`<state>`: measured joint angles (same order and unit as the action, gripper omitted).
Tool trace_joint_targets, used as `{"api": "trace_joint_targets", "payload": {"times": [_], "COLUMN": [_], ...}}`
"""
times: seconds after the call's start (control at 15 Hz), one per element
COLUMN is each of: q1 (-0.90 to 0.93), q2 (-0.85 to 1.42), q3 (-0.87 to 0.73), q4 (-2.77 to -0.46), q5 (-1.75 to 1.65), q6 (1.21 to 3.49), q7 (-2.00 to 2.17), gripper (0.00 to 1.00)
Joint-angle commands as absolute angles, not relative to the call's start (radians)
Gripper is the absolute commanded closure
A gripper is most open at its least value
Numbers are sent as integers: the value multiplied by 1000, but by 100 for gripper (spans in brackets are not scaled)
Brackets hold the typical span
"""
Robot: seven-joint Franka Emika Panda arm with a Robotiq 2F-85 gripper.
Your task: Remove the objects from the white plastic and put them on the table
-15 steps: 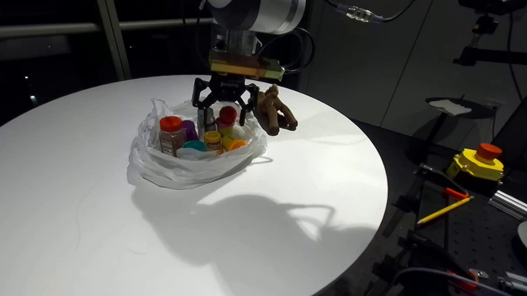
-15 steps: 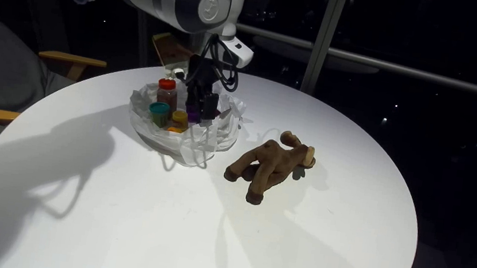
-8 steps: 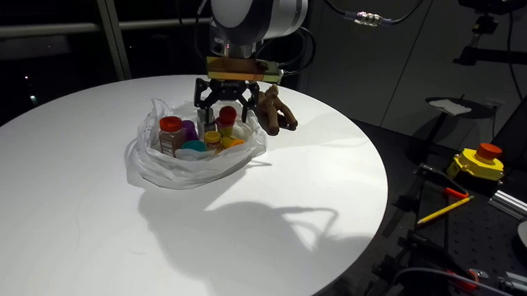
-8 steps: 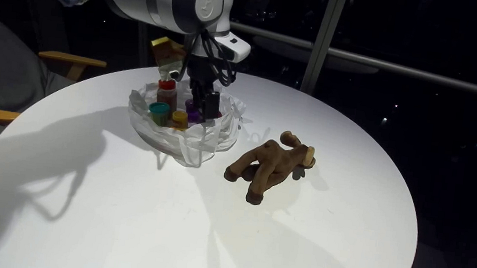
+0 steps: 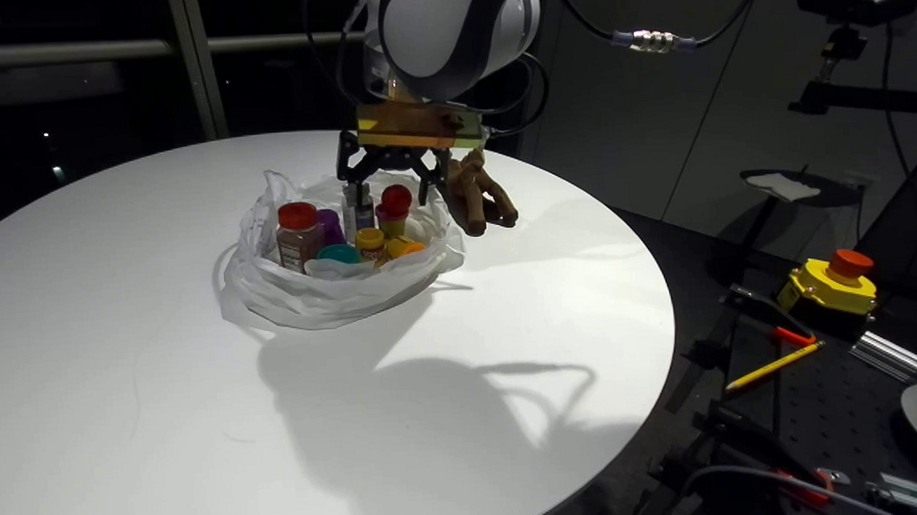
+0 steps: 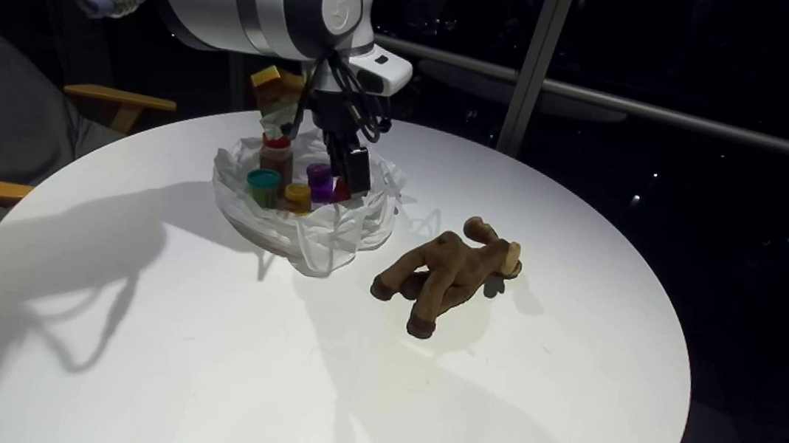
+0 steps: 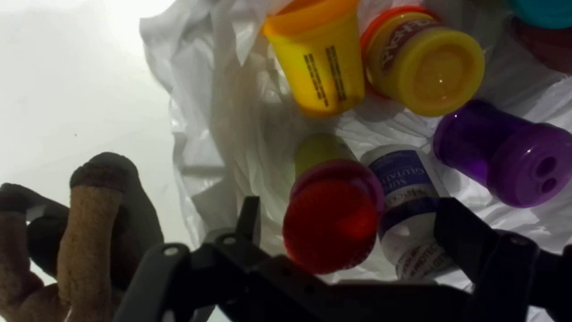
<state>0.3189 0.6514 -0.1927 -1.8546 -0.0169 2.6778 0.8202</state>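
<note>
The white plastic bag (image 5: 329, 300) lies open on the round white table in both exterior views (image 6: 267, 229). It holds a red ball-like thing (image 7: 330, 223) on a pink-lidded yellow tub (image 7: 321, 150), a white bottle with a blue label (image 7: 402, 179), a purple shaker (image 7: 505, 152), a yellow tub with orange lid (image 7: 321, 62), a yellow-lidded tub (image 7: 429, 67), a teal-lidded tub (image 6: 263, 188) and a red-lidded jar (image 5: 299, 237). My gripper (image 7: 348, 205) is open and empty above the bag, tilted. Its fingers straddle the red thing and the bottle in the wrist view.
A brown stuffed toy (image 6: 444, 272) lies on the white table (image 6: 345, 394) beside the bag; its legs show close to the gripper in the wrist view (image 7: 91, 241). A chair (image 6: 111, 98) stands past the table edge. A side bench carries a yellow emergency-stop box (image 5: 827, 288).
My gripper has risen slightly and tilted more, uncovering the purple shaker and some red in an exterior view. The fingers stay open. The bag's contents look almost unmoved.
</note>
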Motion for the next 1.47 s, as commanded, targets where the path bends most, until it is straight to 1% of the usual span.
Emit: {"api": "trace_joint_targets", "payload": {"times": [0.0, 0.07, 0.13, 0.47, 0.73, 0.87, 1.07, 1.2, 1.4], "q1": [345, 344, 339, 338, 331, 333, 295, 289, 227], "q2": [624, 626, 626, 623, 582, 523, 378, 272, 158], "q3": [-218, -218, -213, -216, -203, -193, -122, -102, -72], "q4": [-1890, -1893, -1896, -1907, -1942, -1986, -2099, -2189, -2297], "q5": [-55, -54, -48, -48, -42, -47, -25, -33, -9], "q6": [2721, 2725, 2729, 2743, 2734, 2715, 2671, 2631, 2540], "q7": [875, 878, 877, 890, 875, 858, 762, 730, 659], "gripper": [9, 25, 35, 78, 78, 78, 79, 79, 79]}}
